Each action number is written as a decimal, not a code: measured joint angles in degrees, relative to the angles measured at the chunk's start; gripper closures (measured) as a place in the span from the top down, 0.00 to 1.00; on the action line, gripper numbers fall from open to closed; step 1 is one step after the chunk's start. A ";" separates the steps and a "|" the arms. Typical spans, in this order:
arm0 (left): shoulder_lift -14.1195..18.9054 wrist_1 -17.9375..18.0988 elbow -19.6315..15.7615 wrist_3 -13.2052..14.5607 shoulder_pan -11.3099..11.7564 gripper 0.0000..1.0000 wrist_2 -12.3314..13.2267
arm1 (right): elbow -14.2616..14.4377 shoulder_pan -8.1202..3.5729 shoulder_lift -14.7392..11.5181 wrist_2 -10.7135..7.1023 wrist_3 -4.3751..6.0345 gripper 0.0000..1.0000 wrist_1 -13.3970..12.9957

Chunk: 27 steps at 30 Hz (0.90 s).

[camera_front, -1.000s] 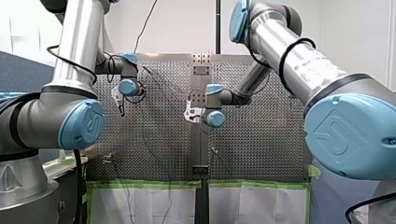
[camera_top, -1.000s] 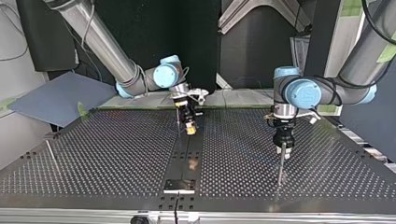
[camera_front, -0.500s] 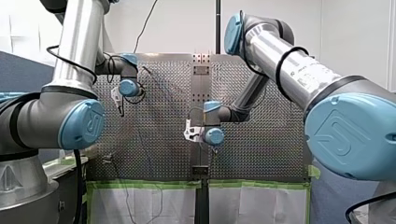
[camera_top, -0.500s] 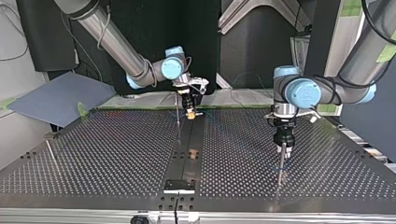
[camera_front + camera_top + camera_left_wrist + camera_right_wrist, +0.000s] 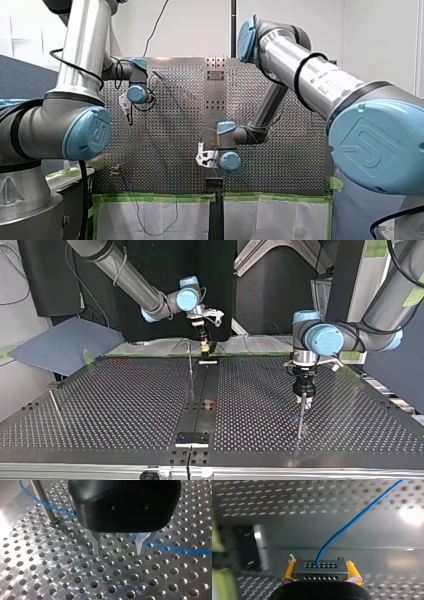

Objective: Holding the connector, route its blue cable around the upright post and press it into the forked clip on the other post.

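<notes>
A grey connector (image 5: 320,569) sits clamped between the yellow pads (image 5: 290,570) of my right gripper (image 5: 321,574). Its blue cable (image 5: 352,521) runs away ahead over the plate. In the top view my right gripper (image 5: 204,343) hangs over the table's far edge, beside a thin upright post (image 5: 190,365). My left gripper (image 5: 117,552) is open just above the perforated plate with nothing between its fingers. The blue cable (image 5: 175,550) lies on the plate behind them and passes the foot of a post (image 5: 42,500) off to one side. In the top view my left gripper (image 5: 303,396) hovers by a post (image 5: 300,419).
A third thin post (image 5: 54,402) stands at the top view's left. A dark plate (image 5: 192,438) lies on the centre strip near the top view's near edge. Green tape (image 5: 150,197) lines the table's edge in the front view. A blue-grey board (image 5: 60,345) leans beyond the table.
My right gripper has carried the connector along the centre strip to the far edge in the top view, downward in the front view. The left arm has stayed still.
</notes>
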 joint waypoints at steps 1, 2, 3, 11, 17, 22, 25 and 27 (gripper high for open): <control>0.00 0.00 0.00 0.00 0.00 0.71 0.00 | 0.35 0.11 0.49 0.48 -0.11 0.02 -0.03; 0.00 0.01 0.00 0.00 0.01 0.71 0.00 | 0.54 0.19 0.88 0.87 -0.18 0.02 -0.06; 0.00 0.01 -0.01 0.01 0.03 0.71 -0.01 | 0.68 0.28 1.29 1.26 -0.24 0.02 -0.08; 0.00 0.02 0.00 0.01 0.09 0.71 -0.63 | 0.94 0.74 5.33 5.28 -0.52 0.02 -0.89; -0.01 0.02 -0.01 0.01 0.17 0.71 -0.70 | 1.59 -0.01 8.03 7.23 0.07 0.02 -1.79; 0.00 0.02 -0.01 0.01 0.24 0.71 -0.70 | 3.80 -2.11 8.61 8.14 0.72 0.02 -4.28; 0.00 0.03 -0.01 0.01 0.26 0.71 -0.70 | 4.41 -2.95 8.65 8.65 0.79 0.02 -5.18; 0.00 0.03 -0.01 0.01 0.31 0.71 -0.70 | 4.74 -3.43 8.65 9.10 0.80 0.02 -5.59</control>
